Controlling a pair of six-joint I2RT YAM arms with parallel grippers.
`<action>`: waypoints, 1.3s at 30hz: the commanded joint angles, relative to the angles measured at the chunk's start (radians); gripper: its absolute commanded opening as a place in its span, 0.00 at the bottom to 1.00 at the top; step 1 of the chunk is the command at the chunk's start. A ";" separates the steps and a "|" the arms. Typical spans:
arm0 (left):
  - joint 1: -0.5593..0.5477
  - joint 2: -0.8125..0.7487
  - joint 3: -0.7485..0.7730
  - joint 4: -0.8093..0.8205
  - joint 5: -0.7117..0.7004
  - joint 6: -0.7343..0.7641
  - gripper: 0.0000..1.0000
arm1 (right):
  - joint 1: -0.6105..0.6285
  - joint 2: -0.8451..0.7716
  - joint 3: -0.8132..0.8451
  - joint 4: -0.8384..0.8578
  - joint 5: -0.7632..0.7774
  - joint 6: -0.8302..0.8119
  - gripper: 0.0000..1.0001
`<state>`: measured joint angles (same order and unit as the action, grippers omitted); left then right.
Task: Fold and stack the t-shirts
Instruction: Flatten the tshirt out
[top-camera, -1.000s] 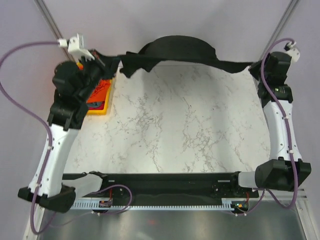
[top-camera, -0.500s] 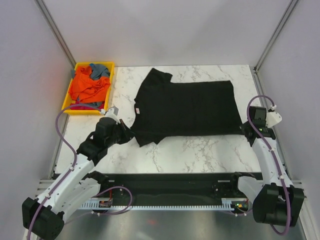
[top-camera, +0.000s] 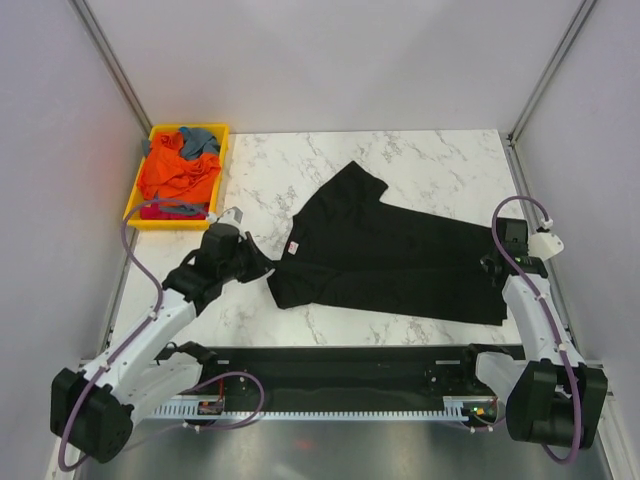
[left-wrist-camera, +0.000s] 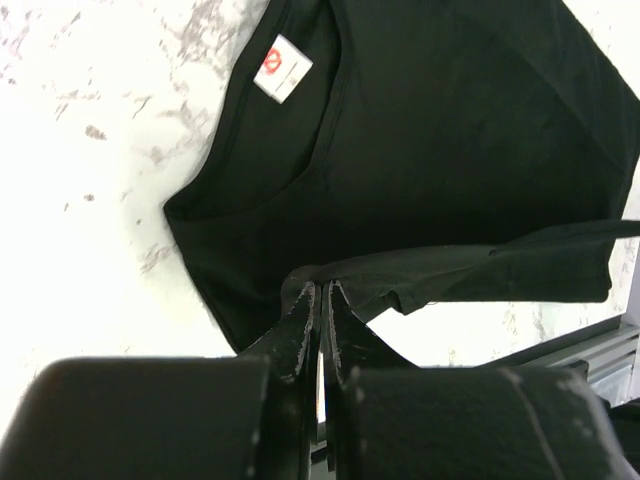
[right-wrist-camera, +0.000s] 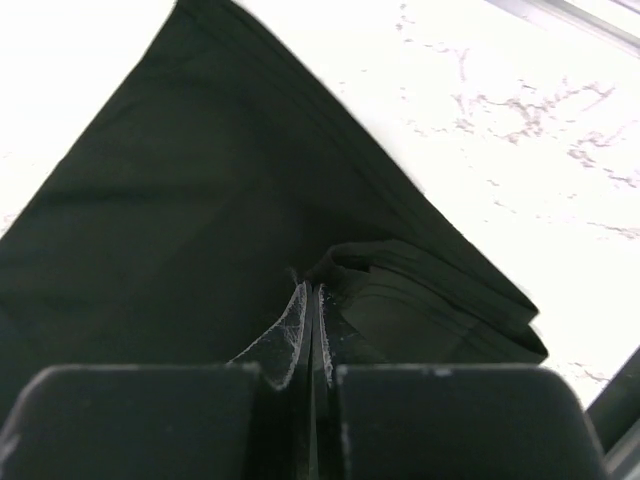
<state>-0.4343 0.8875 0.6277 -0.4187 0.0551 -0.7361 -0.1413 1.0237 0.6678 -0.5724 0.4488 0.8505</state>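
Black t-shirt: plain, spread flat mid-table, skewed, neck label at left end. Orange t-shirt, grey-blue t-shirt: crumpled together, far-left corner.

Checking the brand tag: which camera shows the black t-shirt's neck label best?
The left wrist view: the white neck label with its red mark sits large and sharp inside the collar of the black t-shirt. The top external view shows the label only as a tiny speck. The right wrist view shows only black cloth, no label.

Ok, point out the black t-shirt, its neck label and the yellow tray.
black t-shirt (top-camera: 400, 262): top external view, middle of the body.
neck label (left-wrist-camera: 281, 68): left wrist view, centre of the white tag.
yellow tray (top-camera: 165, 222): top external view, its near wall.
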 joint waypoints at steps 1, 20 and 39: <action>-0.001 0.079 0.090 0.060 0.006 0.021 0.02 | -0.004 0.003 0.001 -0.037 0.108 0.031 0.00; 0.009 0.335 1.128 -0.198 -0.285 0.228 0.02 | 0.006 0.164 0.869 -0.209 -0.239 -0.162 0.00; 0.006 -0.131 1.113 -0.259 -0.061 0.122 0.02 | 0.005 -0.194 1.079 -0.394 -0.432 -0.131 0.00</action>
<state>-0.4297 0.7021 1.7191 -0.6266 -0.0269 -0.6022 -0.1337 0.7818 1.7397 -0.9329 0.0299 0.7109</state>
